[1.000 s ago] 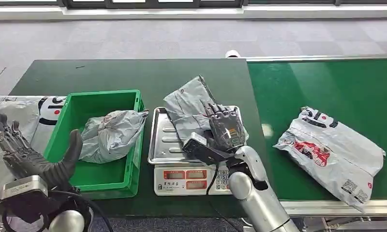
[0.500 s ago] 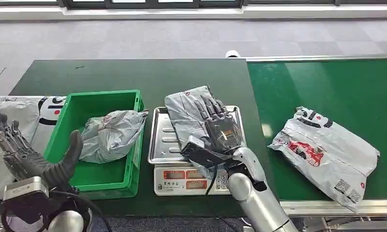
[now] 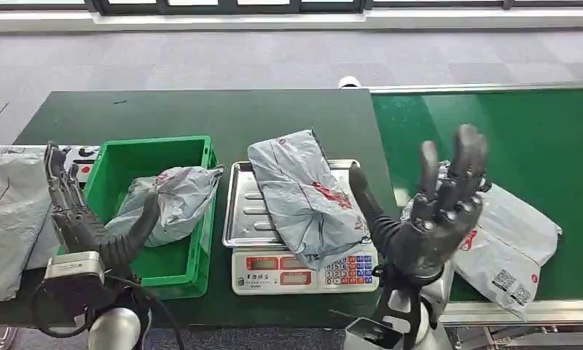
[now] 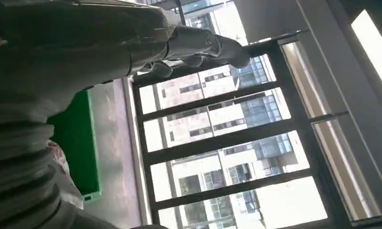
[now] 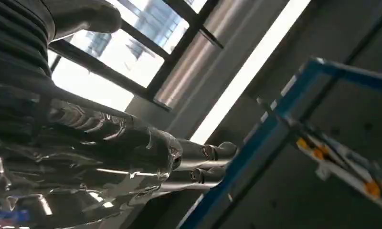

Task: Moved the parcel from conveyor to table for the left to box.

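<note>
While the grey parcel (image 3: 303, 193) lies on the scale tray (image 3: 239, 211) (half overhanging), both the right hand (image 3: 428, 219) and left hand (image 3: 92, 222) are raised with fingers spread, empty; a careless reach could push it off.

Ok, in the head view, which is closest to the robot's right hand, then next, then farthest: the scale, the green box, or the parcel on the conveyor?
From the right hand:
1. Parcel on the conveyor, right beside the hand, partly behind it.
2. Scale, next over toward the middle, under the grey parcel.
3. Green box, farthest, on the left side of the table.
</note>
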